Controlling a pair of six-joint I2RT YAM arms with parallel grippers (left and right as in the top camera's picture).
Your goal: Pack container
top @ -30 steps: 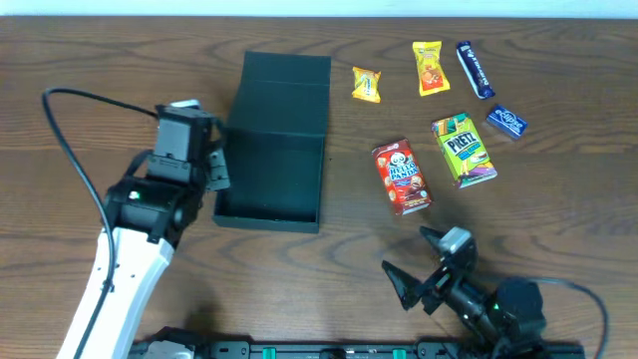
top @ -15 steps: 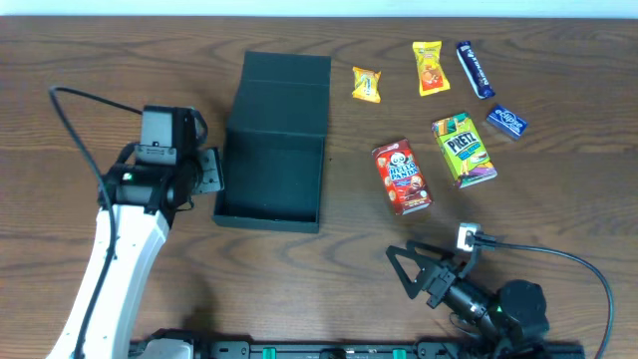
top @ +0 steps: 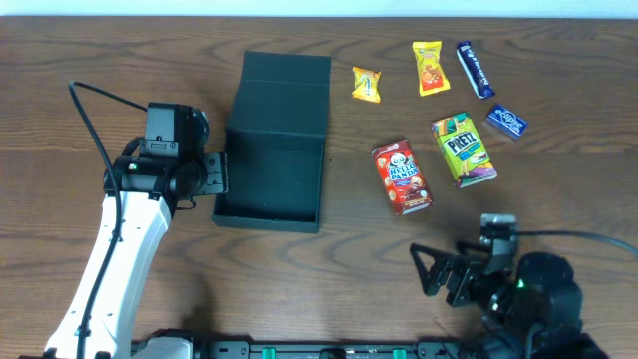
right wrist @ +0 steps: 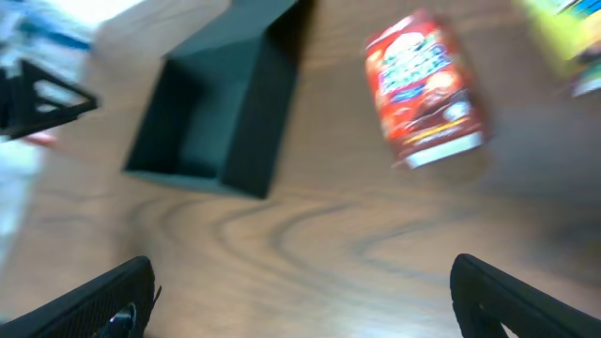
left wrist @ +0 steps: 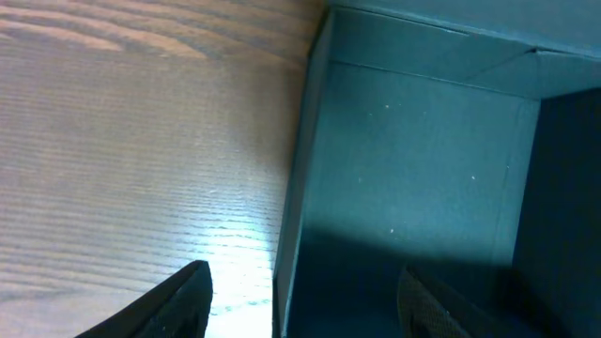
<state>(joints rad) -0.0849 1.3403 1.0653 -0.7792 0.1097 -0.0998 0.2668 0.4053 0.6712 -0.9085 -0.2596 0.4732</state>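
Observation:
The container [top: 271,160], a matte black square box, lies open left of centre with its flap lid folded back on the far side. My left gripper [top: 215,175] is open astride the box's left wall. In the left wrist view one finger [left wrist: 178,302] is over the wood outside the container [left wrist: 423,160] and the other is inside it, neither touching the wall. My right gripper [top: 442,275] stands wide open over bare wood near the front edge. In the right wrist view that gripper [right wrist: 300,293] holds nothing, with the container [right wrist: 211,122] beyond it.
Snacks lie right of the box: a red carton [top: 402,177], a green Pretz box [top: 464,149], a yellow candy [top: 366,85], an orange packet [top: 431,68], a dark blue bar [top: 475,69] and a small blue packet [top: 506,122]. The red carton [right wrist: 424,89] shows blurred.
My left wrist has swung round and settled at the box's left wall, its fingers opening slightly. The right arm has pulled back to the right, its gripper still wide open.

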